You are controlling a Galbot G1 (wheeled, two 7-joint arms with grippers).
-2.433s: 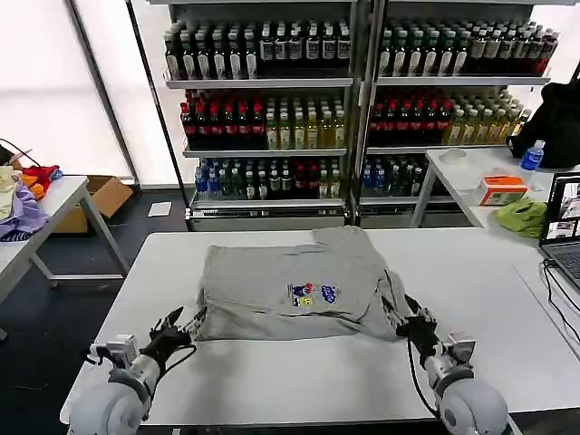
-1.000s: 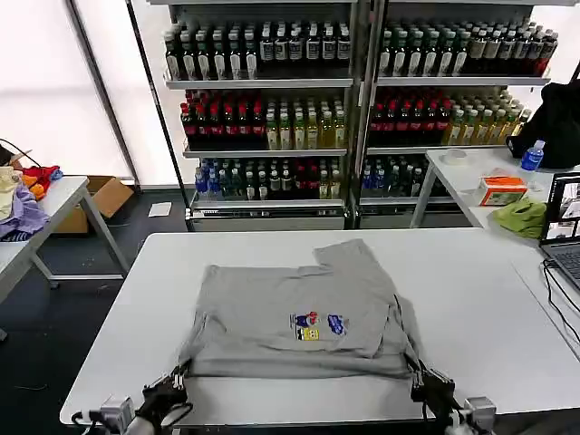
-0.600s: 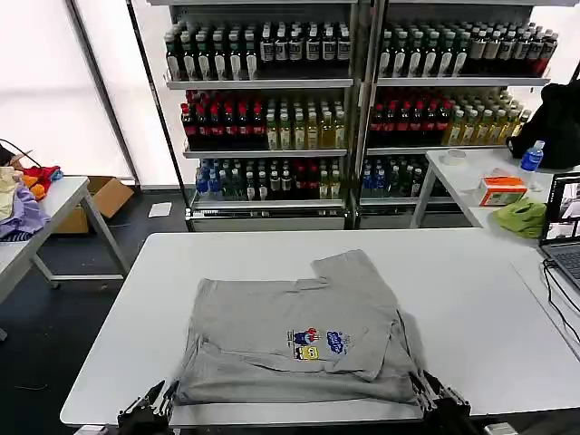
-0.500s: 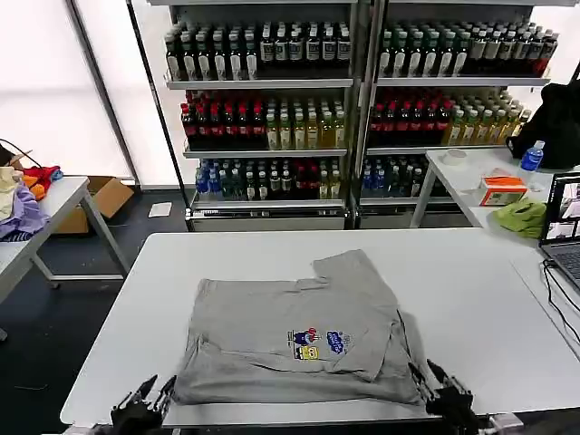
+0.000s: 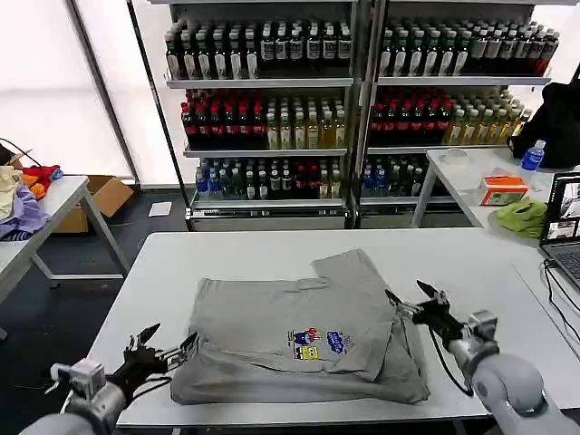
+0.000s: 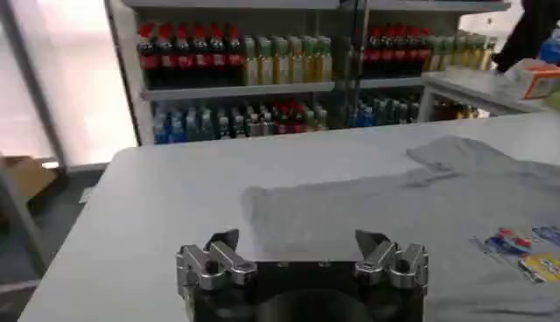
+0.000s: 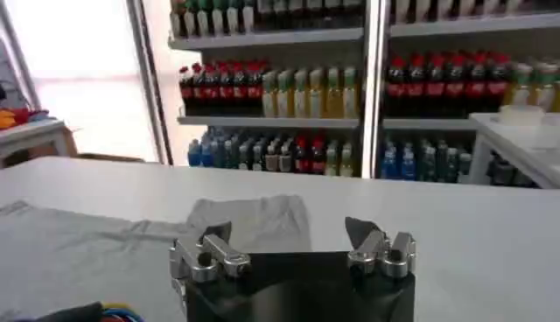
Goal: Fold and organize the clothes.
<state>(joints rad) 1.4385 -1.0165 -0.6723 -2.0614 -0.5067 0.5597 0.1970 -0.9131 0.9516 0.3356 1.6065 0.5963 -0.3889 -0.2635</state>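
Mid-fold: grey shirt [image 5: 304, 337] lies partly folded at table [image 5: 471, 272] centre, left gripper [image 5: 163, 352] spread by the middle of its left edge, right gripper [image 5: 419, 304] spread by its right edge, apparently holding nothing; next likely regrasp an edge.

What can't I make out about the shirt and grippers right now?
- Grey shirt: collar and underside, hidden by its own folds in the head view.
- Chest print: design too small to read there.
- Left gripper, open beside the middle of the shirt's left edge: contact unclear.
- Right gripper, open: contact unclear.
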